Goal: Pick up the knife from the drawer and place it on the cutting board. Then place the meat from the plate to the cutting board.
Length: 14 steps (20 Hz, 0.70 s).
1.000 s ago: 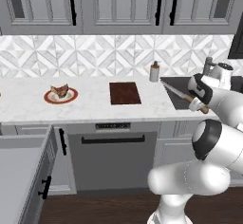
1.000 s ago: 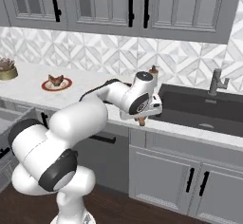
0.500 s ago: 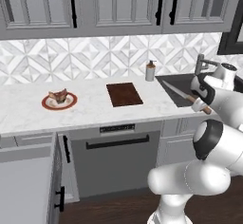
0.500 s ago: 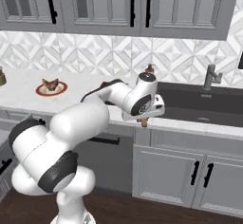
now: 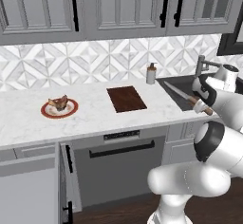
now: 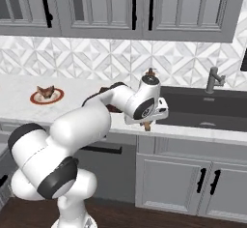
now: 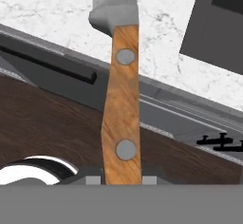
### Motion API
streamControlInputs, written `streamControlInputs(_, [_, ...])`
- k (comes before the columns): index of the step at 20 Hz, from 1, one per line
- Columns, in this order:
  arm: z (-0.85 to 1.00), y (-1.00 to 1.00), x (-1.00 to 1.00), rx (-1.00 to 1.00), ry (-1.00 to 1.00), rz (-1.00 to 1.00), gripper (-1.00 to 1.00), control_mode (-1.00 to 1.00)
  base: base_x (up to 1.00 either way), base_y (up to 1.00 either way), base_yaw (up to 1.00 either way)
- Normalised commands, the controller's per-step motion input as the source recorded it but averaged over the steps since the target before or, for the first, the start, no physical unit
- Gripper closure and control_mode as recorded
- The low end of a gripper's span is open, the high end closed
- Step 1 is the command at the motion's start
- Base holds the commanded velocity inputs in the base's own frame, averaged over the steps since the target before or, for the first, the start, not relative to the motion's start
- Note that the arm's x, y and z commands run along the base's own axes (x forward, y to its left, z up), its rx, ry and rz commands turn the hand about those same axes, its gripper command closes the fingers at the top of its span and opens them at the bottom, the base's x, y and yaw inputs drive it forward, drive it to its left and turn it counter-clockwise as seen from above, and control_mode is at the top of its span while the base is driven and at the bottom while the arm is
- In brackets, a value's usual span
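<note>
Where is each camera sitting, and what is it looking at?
Left base view: behind the arm's left, facing the counter; cutting board, plate, arm lower right holding the knife.
Right base view: behind its right; sink, plate, arm lower left.
Hand view: along the fingers, at the knife.
Shared: both base views show the plate and counter.

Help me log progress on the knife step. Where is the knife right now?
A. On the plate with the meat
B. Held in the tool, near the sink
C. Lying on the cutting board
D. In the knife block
B: the tool is shut on the knife by its wooden handle, beside the sink; the cutting board is bare.
</note>
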Motion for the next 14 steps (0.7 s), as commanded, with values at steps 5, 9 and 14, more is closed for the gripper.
streamControlInputs(5, [0.00,0.00,0.00,0.00,0.00,0.00,1.00,1.00,0.49,0.18,-0.10])
streamControlInputs(9, [0.00,0.00,0.00,0.00,0.00,0.00,1.00,1.00,0.31,0.38,-0.03])
streamControlInputs(14, [0.00,0.00,0.00,0.00,0.00,0.00,1.00,1.00,0.25,0.37,-0.01])
